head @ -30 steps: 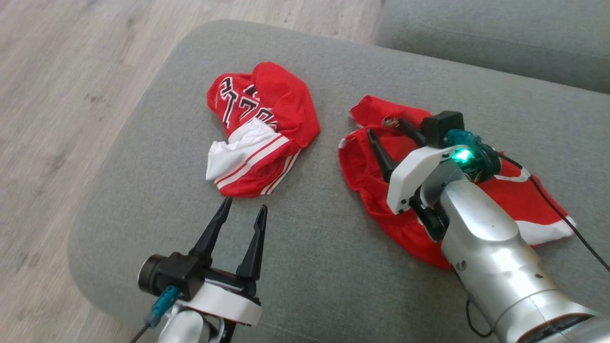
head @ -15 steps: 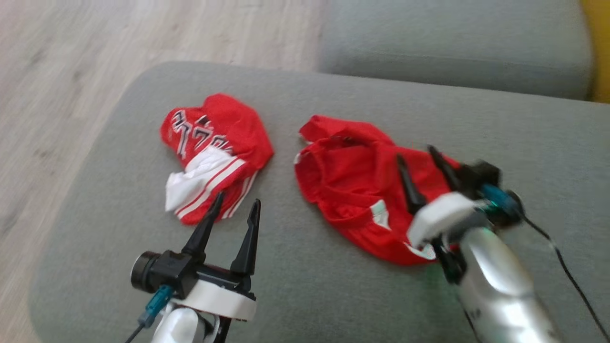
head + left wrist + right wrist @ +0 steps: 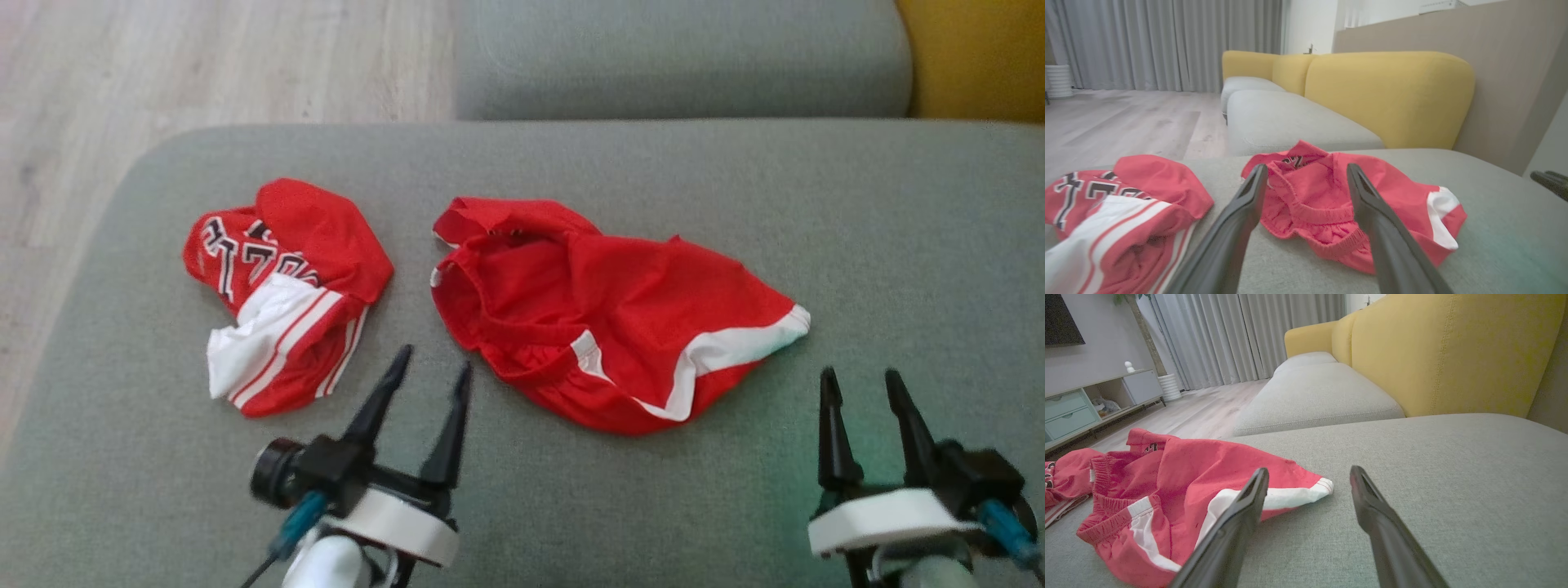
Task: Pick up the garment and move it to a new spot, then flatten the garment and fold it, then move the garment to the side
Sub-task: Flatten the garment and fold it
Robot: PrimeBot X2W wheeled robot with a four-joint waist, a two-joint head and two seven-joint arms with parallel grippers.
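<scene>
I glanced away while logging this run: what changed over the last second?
The right gripper, open, drew back off the red shorts toward the robot, holding nothing. The left gripper shifted too; the shorts and jersey stayed put; the head camera itself turned.

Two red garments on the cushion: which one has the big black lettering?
The bunched striped garment on the robot's left. The spread-out shorts beside it are mostly plain red with white trim.

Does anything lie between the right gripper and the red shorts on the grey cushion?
Nothing visible does. Just bare grey cushion separates the open right gripper from the red shorts and their white-trimmed hem. The crumpled jersey lies off to the shorts' left, apart from them, clear of that path.
</scene>
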